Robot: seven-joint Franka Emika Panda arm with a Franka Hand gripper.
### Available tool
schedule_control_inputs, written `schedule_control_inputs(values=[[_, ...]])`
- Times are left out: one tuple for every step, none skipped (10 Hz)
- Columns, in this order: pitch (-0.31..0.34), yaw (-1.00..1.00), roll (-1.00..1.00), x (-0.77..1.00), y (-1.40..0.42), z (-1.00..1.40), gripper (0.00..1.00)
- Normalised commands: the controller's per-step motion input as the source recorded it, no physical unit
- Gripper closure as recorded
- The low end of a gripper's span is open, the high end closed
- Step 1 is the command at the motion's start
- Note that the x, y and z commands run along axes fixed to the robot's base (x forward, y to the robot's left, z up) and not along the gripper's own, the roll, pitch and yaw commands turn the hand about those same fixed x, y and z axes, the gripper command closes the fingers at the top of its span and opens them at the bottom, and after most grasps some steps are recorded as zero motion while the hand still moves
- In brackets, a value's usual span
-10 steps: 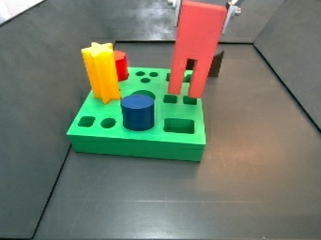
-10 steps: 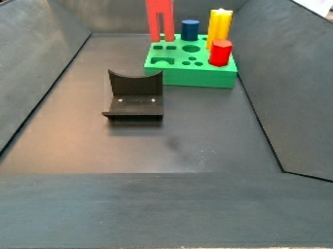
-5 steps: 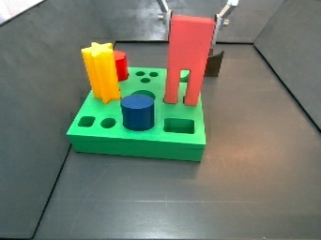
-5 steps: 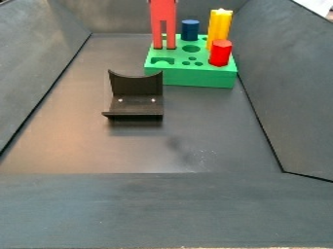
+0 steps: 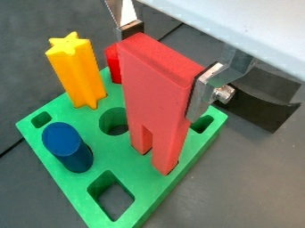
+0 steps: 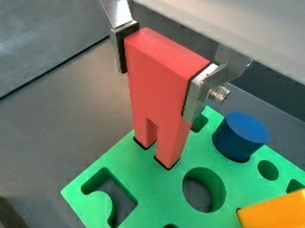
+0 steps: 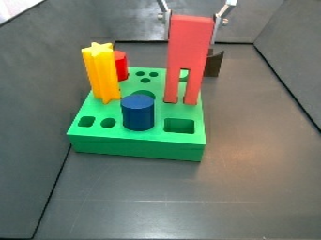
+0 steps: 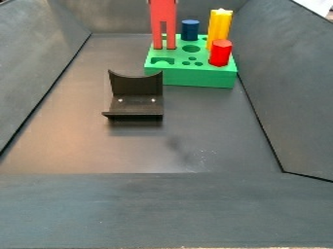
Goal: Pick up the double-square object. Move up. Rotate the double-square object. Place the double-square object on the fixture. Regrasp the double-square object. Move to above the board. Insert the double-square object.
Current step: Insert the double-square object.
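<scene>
Gripper (image 5: 163, 53) of mine clamped the double-square object (image 5: 158, 98) upright, prongs down in the board (image 5: 128, 194).

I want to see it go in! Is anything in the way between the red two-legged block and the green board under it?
Nothing visible blocks it. The gripper holds the double-square object upright, prongs down at the board.

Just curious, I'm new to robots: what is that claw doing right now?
Gripper: fingers shut on the long red plastic double-square object, above the green board.
</scene>
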Motion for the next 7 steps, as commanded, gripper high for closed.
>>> schedule_control_inputs(values=[[-0.106,0.02,0.00,-0.15,0.09,-0.07,1.00],[-0.101,0.00,0.00,-0.17,0.06,-0.07,1.00],[-0.116,0.00,0.00,-0.12,0.02,-0.13,1.00],[-0.160,0.00,0.00,-0.09,0.00,-0.22,1.00],[-0.190,0.00,0.00,-0.07,0.00,-0.25,1.00],[-0.213,0.00,0.00,-0.09,0.00,-0.28,1.00],[-0.234,0.00,0.00,-0.09,0.00,-0.33,1.00]])
